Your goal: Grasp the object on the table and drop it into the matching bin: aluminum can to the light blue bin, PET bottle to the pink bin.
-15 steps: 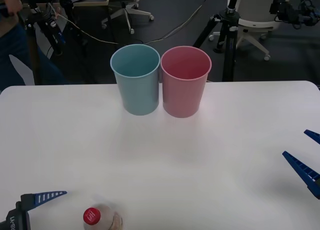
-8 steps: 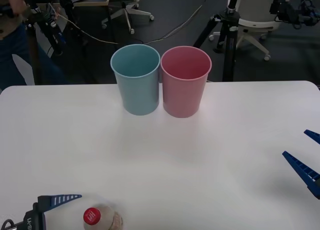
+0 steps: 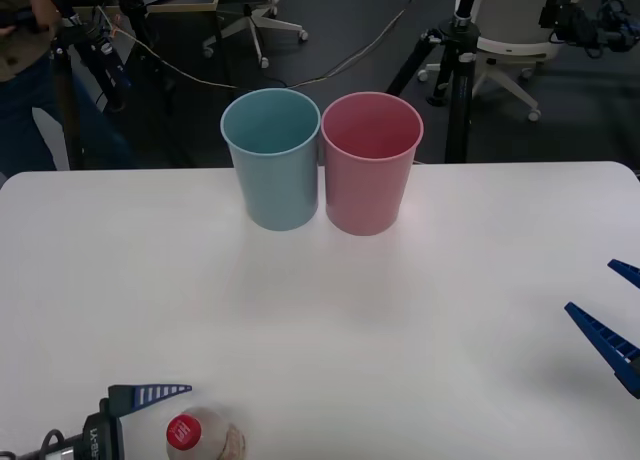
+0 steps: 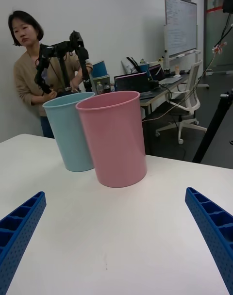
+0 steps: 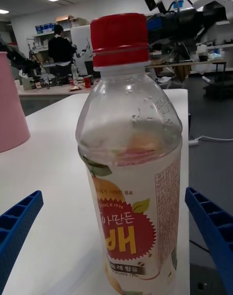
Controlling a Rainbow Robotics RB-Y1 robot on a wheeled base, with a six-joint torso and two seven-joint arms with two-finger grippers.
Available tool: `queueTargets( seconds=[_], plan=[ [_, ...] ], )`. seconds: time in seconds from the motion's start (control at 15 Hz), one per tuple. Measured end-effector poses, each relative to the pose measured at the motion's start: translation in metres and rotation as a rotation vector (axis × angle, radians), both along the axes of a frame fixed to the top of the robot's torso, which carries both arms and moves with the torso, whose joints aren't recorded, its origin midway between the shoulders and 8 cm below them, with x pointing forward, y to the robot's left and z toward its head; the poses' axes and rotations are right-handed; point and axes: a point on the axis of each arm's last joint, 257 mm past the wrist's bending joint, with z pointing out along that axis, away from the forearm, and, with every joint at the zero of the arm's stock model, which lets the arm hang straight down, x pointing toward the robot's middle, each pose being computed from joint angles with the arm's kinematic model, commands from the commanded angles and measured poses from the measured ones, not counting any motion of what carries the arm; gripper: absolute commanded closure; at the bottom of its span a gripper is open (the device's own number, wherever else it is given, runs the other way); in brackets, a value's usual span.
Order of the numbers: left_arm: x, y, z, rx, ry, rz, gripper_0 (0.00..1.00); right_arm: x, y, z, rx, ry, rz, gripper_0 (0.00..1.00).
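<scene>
The left claw (image 5: 116,256) sits low at the near edge of the counter (image 3: 320,310), its blue ribbed fingers (image 5: 17,227) spread wide apart, gripping nothing. In the front view one finger tip of the left claw (image 3: 150,392) pokes out just beyond the PET bottle (image 3: 205,438), near it; whether it touches the bottle cannot be told from there. In the left wrist view the bottle (image 5: 131,169) stands upright in the gap between the two fingers, with clear space on either side of it. It is a small clear bottle with a red screw cap (image 5: 119,39) and a pale label band carrying a red patch and fruit artwork.

Taking the bottle as the landmark, the pink bin (image 3: 370,162) stands well beyond it and to the right, at the far side of the counter. The light blue bin (image 3: 272,158) stands just beside the pink bin on its left, the two rims almost touching. Both bins are upright.

The right claw (image 3: 615,315) hangs at the right edge of the counter, well apart from the bottle, with its fingers (image 4: 213,232) open and holding nothing. The right wrist view faces the pink bin (image 4: 114,137) with the light blue bin (image 4: 70,130) beside it.
</scene>
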Motion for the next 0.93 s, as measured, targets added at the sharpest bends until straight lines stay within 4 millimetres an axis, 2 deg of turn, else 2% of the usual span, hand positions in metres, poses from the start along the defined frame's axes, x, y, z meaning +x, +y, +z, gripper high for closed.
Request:
queueTargets(
  seconds=[0.33, 0.6, 0.67, 0.8, 0.87, 0.93],
  plan=[
    [0.007, -0.029, -0.001, -0.002, 0.0, -0.023, 0.0, 0.0, 0.0, 0.0, 0.0, 0.0, 0.0, 0.0],
    [0.002, -0.046, -0.007, 0.002, 0.016, -0.058, 0.0, 0.0, 0.0, 0.0, 0.0, 0.0, 0.0, 0.0],
    [0.001, -0.048, -0.007, 0.002, 0.02, -0.065, 0.12, 0.0, 0.0, 0.0, 0.0, 0.0, 0.0, 0.0],
    [0.001, -0.051, -0.006, -0.002, 0.024, -0.075, 0.89, 0.0, 0.0, 0.0, 0.0, 0.0, 0.0, 0.0],
    [0.001, -0.051, -0.005, -0.003, 0.025, -0.077, 1.0, 0.0, 0.0, 0.0, 0.0, 0.0, 0.0, 0.0],
    [0.001, -0.051, -0.005, -0.006, 0.03, -0.076, 1.0, 0.0, 0.0, 0.0, 0.0, 0.0, 0.0, 0.0]
  ],
)
